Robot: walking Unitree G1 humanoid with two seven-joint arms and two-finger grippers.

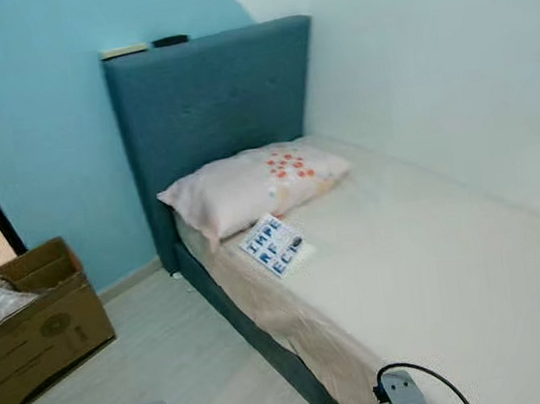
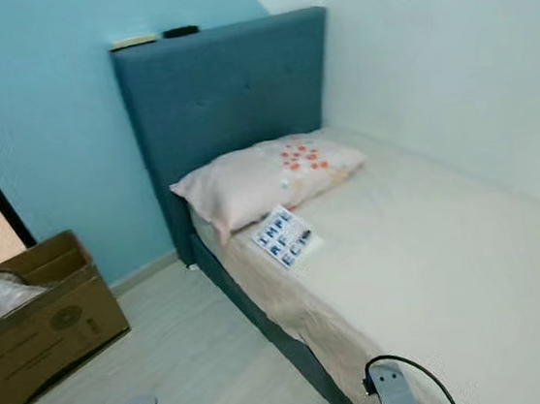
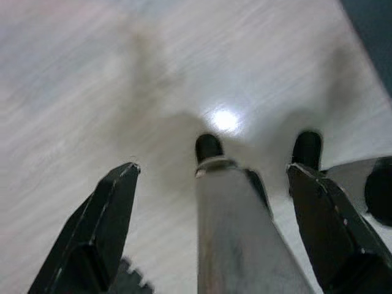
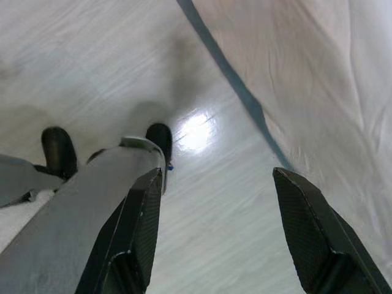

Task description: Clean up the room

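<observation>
Open floor on the left, bed blocking the right.

The pale wood-look floor [image 1: 181,358] runs bare between the brown cardboard box [image 1: 36,331] by the blue wall and the blue upholstered bed frame [image 1: 256,335]. On the cream-sheeted mattress [image 1: 434,271], a pink pillow with orange dots [image 1: 254,186] and a white book with blue letters [image 1: 275,244] crowd the head end; the nearer sheet lies bare. The white wall [image 1: 450,64] closes the far side.

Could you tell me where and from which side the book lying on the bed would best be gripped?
The book lies flat on the mattress, just in front of the pillow and close to the bed's floor-side edge. Being thin and flat, it is probably best pinched at the corner nearest that edge, coming from the floor side, one finger slid under and one on the cover.
</observation>
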